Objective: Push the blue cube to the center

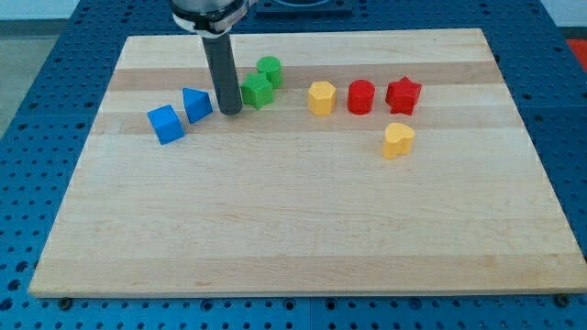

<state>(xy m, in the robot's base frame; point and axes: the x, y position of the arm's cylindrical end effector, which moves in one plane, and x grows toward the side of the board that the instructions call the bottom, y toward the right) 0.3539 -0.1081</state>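
Nearest to me, the lower stretch of the wooden board (303,238) lies bare, resting on a blue perforated table (37,101) that shows around its edges.

Moving farther in, the first block I meet is the yellow heart-shaped block (397,140), sitting to the right of the board's middle and apart from the row behind it.

A little farther and well over on the left is the blue cube (166,124), the block I am meant to move. It sits left of centre, turned at a slight angle. Just beside it, to its right and a touch farther back, is a second blue block (197,104), wedge-like in shape; the two look very close, though I cannot tell if they touch.

My tip (229,113) stands on the board just to the right of that second blue block, between it and the green star-like block (256,91), which looks to be touching the rod or nearly so. The arm has no jaws to report, only the straight dark rod coming down from the far edge.

In the same far band, to the right, come a yellow hexagonal block (321,97), a red cylinder and a red star (403,94), in a row, each apart from the next.

Farthest of the blocks is the green cylinder (269,71), just behind the green star-like block.
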